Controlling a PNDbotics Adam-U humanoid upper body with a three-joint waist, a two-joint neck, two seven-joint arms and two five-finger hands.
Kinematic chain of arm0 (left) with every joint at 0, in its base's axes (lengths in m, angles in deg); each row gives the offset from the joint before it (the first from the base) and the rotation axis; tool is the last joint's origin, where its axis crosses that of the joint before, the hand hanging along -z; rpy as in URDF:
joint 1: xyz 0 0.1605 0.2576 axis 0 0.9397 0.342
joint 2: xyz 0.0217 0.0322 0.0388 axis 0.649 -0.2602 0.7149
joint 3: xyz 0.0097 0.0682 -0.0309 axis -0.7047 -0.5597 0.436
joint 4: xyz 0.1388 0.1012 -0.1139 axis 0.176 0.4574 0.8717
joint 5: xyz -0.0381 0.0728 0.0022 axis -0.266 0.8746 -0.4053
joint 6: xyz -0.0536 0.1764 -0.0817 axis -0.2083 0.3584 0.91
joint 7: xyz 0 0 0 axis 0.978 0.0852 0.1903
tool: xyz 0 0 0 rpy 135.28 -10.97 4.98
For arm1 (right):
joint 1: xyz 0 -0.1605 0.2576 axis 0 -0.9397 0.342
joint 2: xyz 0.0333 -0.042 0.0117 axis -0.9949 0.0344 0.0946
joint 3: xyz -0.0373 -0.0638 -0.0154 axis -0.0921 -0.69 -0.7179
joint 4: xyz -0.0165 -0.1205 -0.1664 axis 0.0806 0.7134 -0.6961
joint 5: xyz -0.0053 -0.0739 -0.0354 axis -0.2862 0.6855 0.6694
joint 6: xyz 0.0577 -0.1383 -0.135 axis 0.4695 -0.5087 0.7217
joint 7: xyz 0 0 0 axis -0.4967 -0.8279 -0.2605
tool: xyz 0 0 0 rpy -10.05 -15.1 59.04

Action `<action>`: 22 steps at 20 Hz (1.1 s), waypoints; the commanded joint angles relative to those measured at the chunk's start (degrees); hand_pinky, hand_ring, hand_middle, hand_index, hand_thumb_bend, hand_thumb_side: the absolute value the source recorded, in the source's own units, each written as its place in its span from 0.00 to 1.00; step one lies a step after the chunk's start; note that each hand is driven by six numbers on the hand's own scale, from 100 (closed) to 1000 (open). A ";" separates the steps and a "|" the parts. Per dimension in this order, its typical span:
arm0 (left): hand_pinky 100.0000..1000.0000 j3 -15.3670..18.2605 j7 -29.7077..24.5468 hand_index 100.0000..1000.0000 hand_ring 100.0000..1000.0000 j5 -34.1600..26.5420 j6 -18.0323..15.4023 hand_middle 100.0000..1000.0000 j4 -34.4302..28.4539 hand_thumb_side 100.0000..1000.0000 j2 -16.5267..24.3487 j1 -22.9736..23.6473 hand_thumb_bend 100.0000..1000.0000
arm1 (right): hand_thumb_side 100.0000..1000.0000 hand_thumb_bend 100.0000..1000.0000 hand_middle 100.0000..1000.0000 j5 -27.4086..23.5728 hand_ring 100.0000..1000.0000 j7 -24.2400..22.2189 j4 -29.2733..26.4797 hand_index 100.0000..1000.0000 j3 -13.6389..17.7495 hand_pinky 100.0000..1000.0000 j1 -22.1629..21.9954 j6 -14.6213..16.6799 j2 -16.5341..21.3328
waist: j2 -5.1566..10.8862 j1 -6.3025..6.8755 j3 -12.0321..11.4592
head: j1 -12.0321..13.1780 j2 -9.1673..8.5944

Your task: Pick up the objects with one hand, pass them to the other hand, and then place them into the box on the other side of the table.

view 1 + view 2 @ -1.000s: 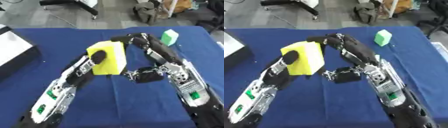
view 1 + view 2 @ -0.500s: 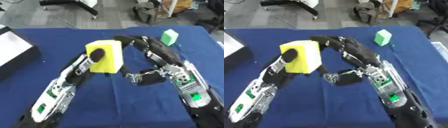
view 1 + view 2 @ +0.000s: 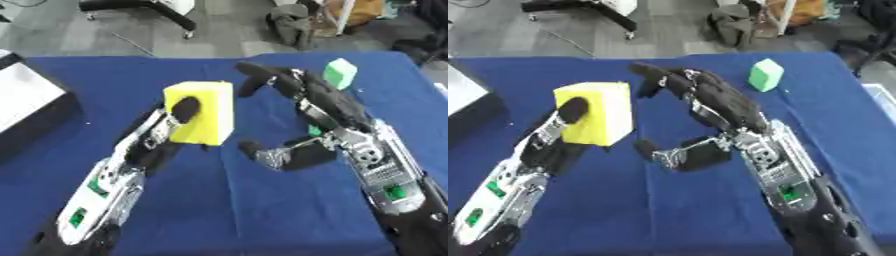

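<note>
Left eye view: yellow block (image 3: 203, 112) in left robot hand (image 3: 179, 111)

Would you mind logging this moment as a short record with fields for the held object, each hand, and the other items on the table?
held object: yellow foam block, lifted above the blue tablecloth
left hand: curled on the block's near face
right hand: open, beside the block, not touching it
other item: green block, far right on the cloth
box: white box with dark side, at the left edge
</note>
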State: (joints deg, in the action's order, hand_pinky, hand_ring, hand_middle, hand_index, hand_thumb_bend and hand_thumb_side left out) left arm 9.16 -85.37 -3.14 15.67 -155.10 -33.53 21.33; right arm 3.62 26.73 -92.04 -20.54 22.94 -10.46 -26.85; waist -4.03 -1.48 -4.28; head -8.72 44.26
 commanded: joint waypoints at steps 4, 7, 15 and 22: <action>0.71 2.34 1.44 0.31 0.24 0.78 -1.05 0.03 0.13 0.59 1.28 -0.35 0.00 | 0.28 0.21 0.59 1.88 0.60 3.02 -0.56 1.00 1.65 0.65 0.01 -0.15 1.15 | 0.67 0.14 0.18 | 0.53 -0.14; 0.71 4.79 3.33 0.31 0.24 1.64 -1.91 0.03 0.18 0.58 3.21 -0.47 0.00 | 0.25 0.18 0.59 1.58 0.59 5.39 -0.56 1.00 3.10 0.64 -0.83 -0.30 1.61 | 0.80 0.22 0.39 | 2.59 -0.14; 0.68 16.84 16.46 0.32 0.24 15.42 -1.32 0.02 0.61 0.40 18.86 -2.89 0.00 | 0.28 0.03 0.58 3.41 0.58 10.78 -0.56 1.00 6.41 0.63 -5.04 -3.52 2.69 | 1.41 1.10 2.08 | 20.98 -0.14; 0.59 22.17 25.37 0.33 0.26 55.58 9.71 0.04 15.78 0.00 30.58 -9.65 0.21 | 0.31 0.00 0.58 4.54 0.58 11.45 -0.56 1.00 6.51 0.63 -8.33 -5.14 2.51 | 2.94 1.71 4.48 | 26.45 -0.14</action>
State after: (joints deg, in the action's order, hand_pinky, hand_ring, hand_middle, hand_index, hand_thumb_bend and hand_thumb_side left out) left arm 30.09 -60.89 46.02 23.78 -141.54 -5.96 12.92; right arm 7.85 37.99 -92.03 -14.45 14.20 -15.30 -25.34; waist -1.73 0.12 0.28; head 16.75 44.26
